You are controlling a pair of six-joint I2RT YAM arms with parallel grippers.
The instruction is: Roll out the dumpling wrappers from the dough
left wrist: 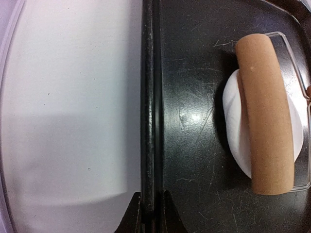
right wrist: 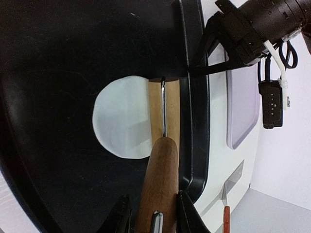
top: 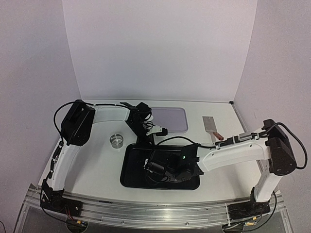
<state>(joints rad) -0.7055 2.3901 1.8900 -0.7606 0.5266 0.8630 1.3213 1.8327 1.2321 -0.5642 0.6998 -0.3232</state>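
**Dumpling wrapper (right wrist: 121, 119), a thin round white disc, lies flat just ahead of the right jaws**

A white table (top: 97, 165) carries everything. On it sits a black rectangular tray (top: 129, 170). The left gripper (left wrist: 150, 196) has its jaws pressed together on the tray's far rim, one finger on each side of it. A pale lavender rectangular tray (top: 170, 119) lies just beyond those jaws. A silver steel spatula with a red handle (top: 211, 127) rests well off to the right of both grippers.

The right gripper (right wrist: 154, 199) is inside the black tray, its jaws clamped on the brown handle of a small wooden roller (right wrist: 163, 111). The roller's cylinder lies crosswise ahead of the fingertips. It is joined to the handle by what looks like a thin metal rod.

The dumpling wrapper rests on the tray floor with part of it beneath the cylinder. The rest of it shows on both sides of the cylinder. A small round metal ring cutter (top: 116, 140) stands on the table outside the tray, near the left jaws.
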